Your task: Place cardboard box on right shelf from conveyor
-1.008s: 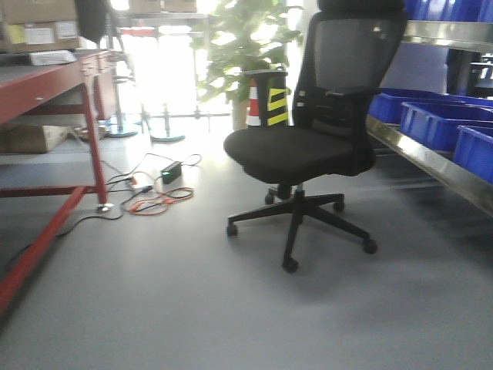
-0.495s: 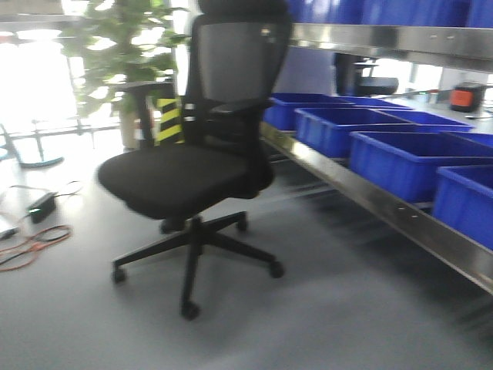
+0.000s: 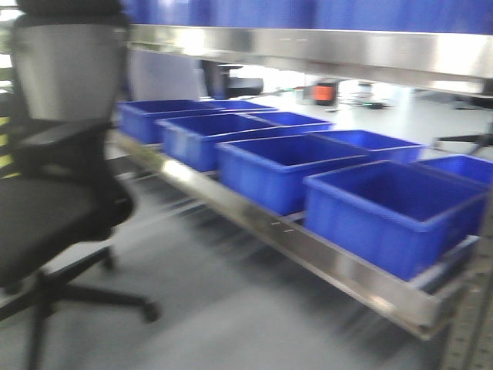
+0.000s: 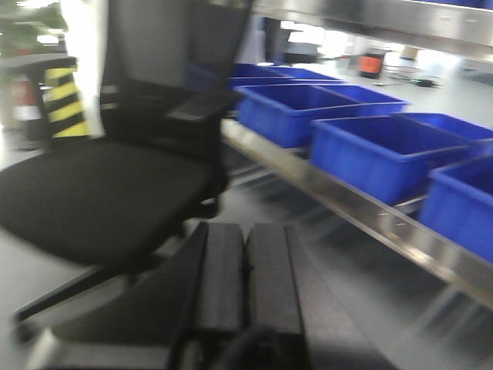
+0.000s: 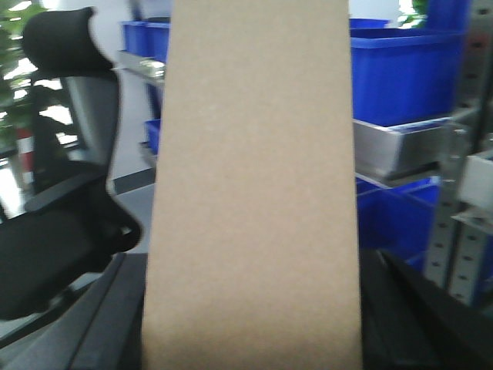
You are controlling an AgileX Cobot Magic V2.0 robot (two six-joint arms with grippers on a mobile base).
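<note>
- You see the cardboard box (image 5: pixel 254 193) as plain tan, with no print or marks.
- The right shelf (image 3: pixel 323 258) is shiny silver steel.
- Its bins (image 3: pixel 393 208) are solid bright blue.
- The office chair (image 3: pixel 54 208) is black, with a grey-black mesh back.
- The floor (image 3: pixel 216 308) is pale grey.
- The post (image 4: pixel 65 104) carries yellow and black diagonal stripes.
- The left gripper (image 4: pixel 245 270) has black jaws.

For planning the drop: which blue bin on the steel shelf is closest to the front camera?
The blue bin at the near end of the shelf, lowest right in the front view; the others recede behind it.
</note>
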